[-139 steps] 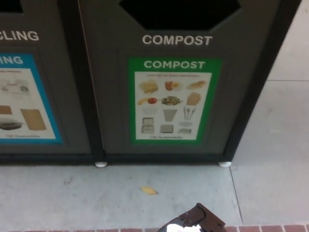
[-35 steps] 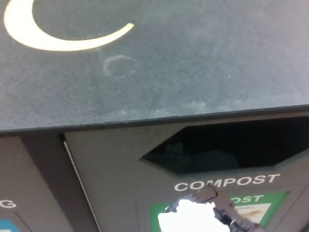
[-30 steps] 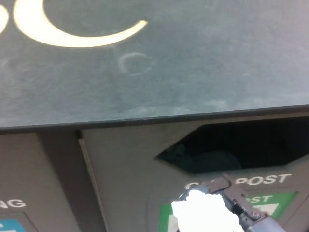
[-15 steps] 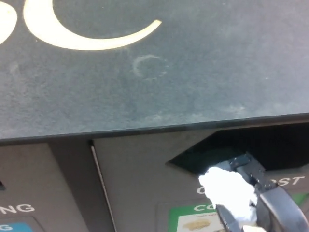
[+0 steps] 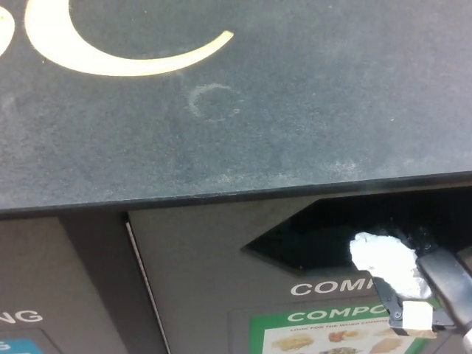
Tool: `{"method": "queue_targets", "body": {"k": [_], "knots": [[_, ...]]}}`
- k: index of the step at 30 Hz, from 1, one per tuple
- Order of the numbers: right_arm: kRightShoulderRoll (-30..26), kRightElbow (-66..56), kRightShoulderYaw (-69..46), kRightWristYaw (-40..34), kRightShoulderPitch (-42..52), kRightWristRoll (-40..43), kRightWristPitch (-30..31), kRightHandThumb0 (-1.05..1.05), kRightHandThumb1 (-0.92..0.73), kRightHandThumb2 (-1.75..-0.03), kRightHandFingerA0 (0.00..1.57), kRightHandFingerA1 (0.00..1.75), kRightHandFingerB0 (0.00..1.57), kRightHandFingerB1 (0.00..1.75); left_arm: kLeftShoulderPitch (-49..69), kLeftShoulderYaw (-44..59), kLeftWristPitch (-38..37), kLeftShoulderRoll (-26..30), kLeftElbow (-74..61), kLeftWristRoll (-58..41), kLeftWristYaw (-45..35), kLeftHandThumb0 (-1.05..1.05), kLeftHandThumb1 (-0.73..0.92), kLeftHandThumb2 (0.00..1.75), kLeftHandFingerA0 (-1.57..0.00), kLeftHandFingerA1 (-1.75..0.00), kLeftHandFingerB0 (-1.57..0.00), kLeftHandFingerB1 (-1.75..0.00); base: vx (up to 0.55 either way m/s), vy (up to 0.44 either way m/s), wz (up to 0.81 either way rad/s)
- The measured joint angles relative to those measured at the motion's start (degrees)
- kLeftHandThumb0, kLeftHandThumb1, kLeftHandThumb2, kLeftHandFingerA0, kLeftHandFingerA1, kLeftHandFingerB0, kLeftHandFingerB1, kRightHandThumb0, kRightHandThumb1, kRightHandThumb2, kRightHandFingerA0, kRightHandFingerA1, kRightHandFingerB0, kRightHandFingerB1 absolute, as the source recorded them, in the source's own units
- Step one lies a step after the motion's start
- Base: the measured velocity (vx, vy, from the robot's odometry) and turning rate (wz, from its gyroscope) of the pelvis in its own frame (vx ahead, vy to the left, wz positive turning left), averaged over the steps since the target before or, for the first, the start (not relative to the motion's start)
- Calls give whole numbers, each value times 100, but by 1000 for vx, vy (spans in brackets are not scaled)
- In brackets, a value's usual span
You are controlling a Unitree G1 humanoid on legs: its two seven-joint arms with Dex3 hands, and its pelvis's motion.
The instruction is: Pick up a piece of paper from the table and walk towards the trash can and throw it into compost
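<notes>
White paper (image 5: pixel 383 262), robot hand (image 5: pixel 424 291), long axis diagonal

bin front (image 5: pixel 192 280): "COM" | green label (image 5: pixel 324 332): "COMPO" (both cut off)

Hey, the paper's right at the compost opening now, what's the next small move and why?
Probably push the right hand a little further into the compost opening, then let go. The paper sits at the opening's lower edge, still gripped, so releasing now might drop it down the bin's front.
</notes>
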Motion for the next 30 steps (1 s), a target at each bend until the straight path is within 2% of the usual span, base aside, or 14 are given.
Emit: {"method": "queue_targets", "body": {"k": [3, 4, 6, 16, 17, 22, 23, 25, 26, 29, 30], "knots": [[-93, 319, -5, 58, -144, -165, -41, -16, -62, -112, 77, 175, 64, 162, 3, 37, 2, -23, -7, -15, -2, -5, 63, 77, -94, -97, -85, -77, 0, 0, 0], [-138, 415, -8, 77, -193, -217, -43, -21, -68, -103, 75, 175, 61, 163, 4, 50, 2, -26, 0, -18, -2, -6, 62, 75, -92, -91, -84, -74, 0, 0, 0], [-187, 565, -17, 114, -291, -323, -48, -22, -69, -101, 75, 175, 60, 163, 5, 71, 2, -27, 27, -22, -2, -6, 63, 76, -91, -90, -84, -75, 0, 0, 0], [-189, 1431, 94, 253, -1452, -829, -51, -23, -68, -99, 78, 175, 63, 158, -19, 87, 4, -35, 225, -22, -23, -10, 67, 68, -89, -90, -82, -74, 0, 0, 0], [-189, 1517, 106, 258, -1529, -880, -51, -26, -74, -89, 76, 175, 61, 156, -31, 88, 4, -35, 235, -22, -25, -7, 65, 71, -89, -87, -80, -71, 0, 0, 0], [-140, 1978, 316, 272, -1886, -1164, -56, -26, -74, -89, 76, 175, 61, 156, -65, 92, 4, -36, 268, -22, -40, -7, 65, 71, -89, -87, -80, -71, 0, 0, 0], [-137, 1993, 322, 273, -1894, -1176, -56, -26, -80, -79, 73, 175, 58, 155, -67, 92, 4, -36, 268, -22, -40, -8, 64, 74, -89, -92, -81, -73, 0, 0, 0], [-114, 2105, 372, 274, -1956, -1271, -57, -26, -80, -79, 73, 175, 58, 155, -71, 92, 4, -36, 276, -22, -42, -8, 64, 74, -89, -92, -81, -73, 0, 0, 0], [-70, 2221, 442, 278, -2063, -1356, -57, -23, -74, -90, 76, 175, 61, 155, -64, 90, 4, -37, 277, -20, -43, -10, 65, 68, -88, -93, -83, -73, 0, 0, 0], [94, 2508, 562, 280, -2342, -1467, -78, -23, -74, -90, 76, 175, 61, 155, -56, 83, 4, -41, 263, -19, -42, -10, 65, 68, -88, -93, -83, -73, 0, 0, 0], [185, 2662, 603, 273, -2481, -1511, -87, -26, -76, -83, 77, 175, 62, 156, -57, 81, 4, -42, 254, -19, -43, -11, 67, 66, -89, -86, -81, -71, 0, 0, 0]]}}
